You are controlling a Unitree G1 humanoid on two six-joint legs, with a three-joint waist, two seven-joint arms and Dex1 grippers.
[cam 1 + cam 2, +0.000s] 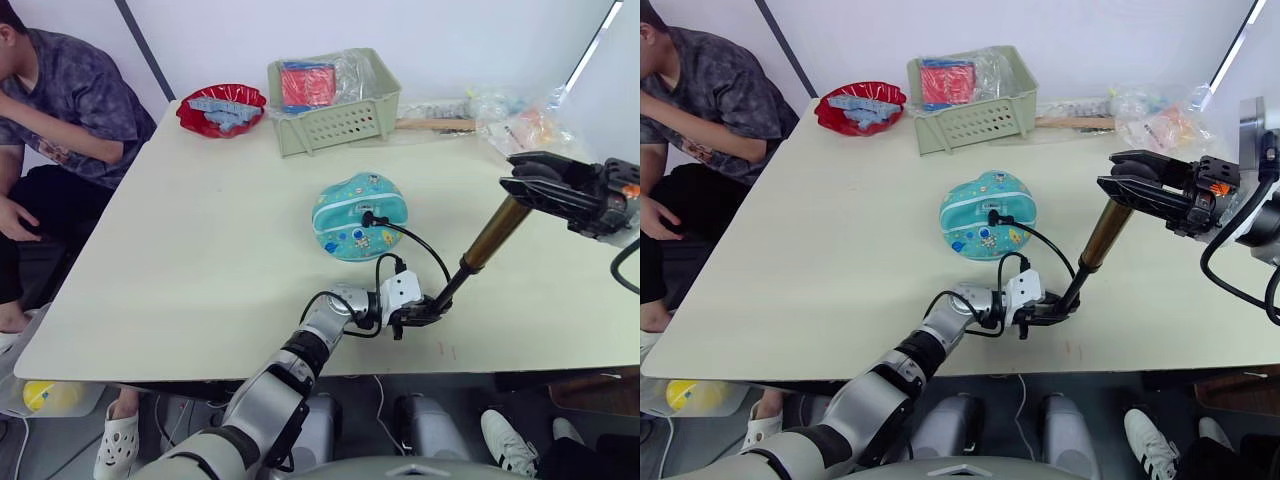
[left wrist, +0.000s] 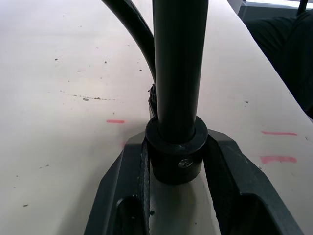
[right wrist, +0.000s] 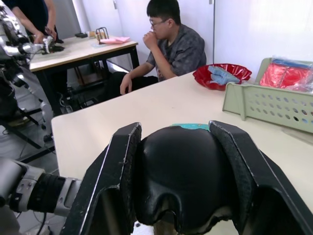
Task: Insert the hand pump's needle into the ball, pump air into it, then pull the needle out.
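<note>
Cream table [image 1: 200, 250] carries one teal ball [image 1: 358, 215] near its middle, dented at the top, with one black hose [image 1: 425, 245] plugged into it; the needle itself is too small to make out. One pump [image 1: 487, 243] stands tilted just beside the ball, its gold barrel rising toward the robot's right. The left gripper [image 1: 420, 313] pinches the pump's black lower end between both fingers [image 2: 234, 186] against the tabletop. The right gripper [image 1: 535, 178] closes its two fingers around the black handle [image 3: 178, 176] at the top. Behind the ball sit one green basket [image 1: 335, 125] and one red bowl [image 1: 222, 108]. One person [image 1: 60, 110] sits at the left edge.
</note>
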